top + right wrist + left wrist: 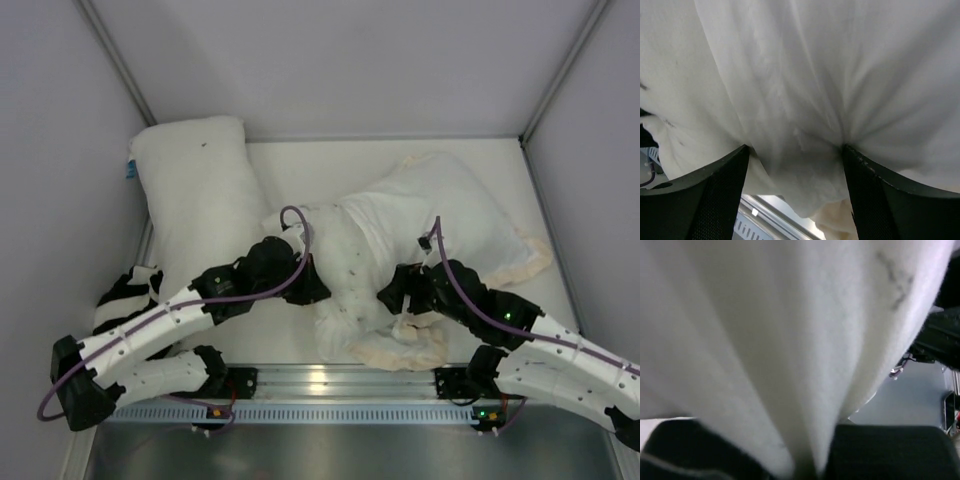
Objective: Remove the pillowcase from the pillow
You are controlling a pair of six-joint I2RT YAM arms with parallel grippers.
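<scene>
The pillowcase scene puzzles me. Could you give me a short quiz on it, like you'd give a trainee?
1. True or false: the left gripper is pinched shut on the pillow.
2. In the top view, the spare pillow lies: A) at the far left, B) at the far right, C) between the two arms.
3. What colour is the ruffled trim of the pillowcase?
Key: 1 true; 2 A; 3 cream.
</scene>
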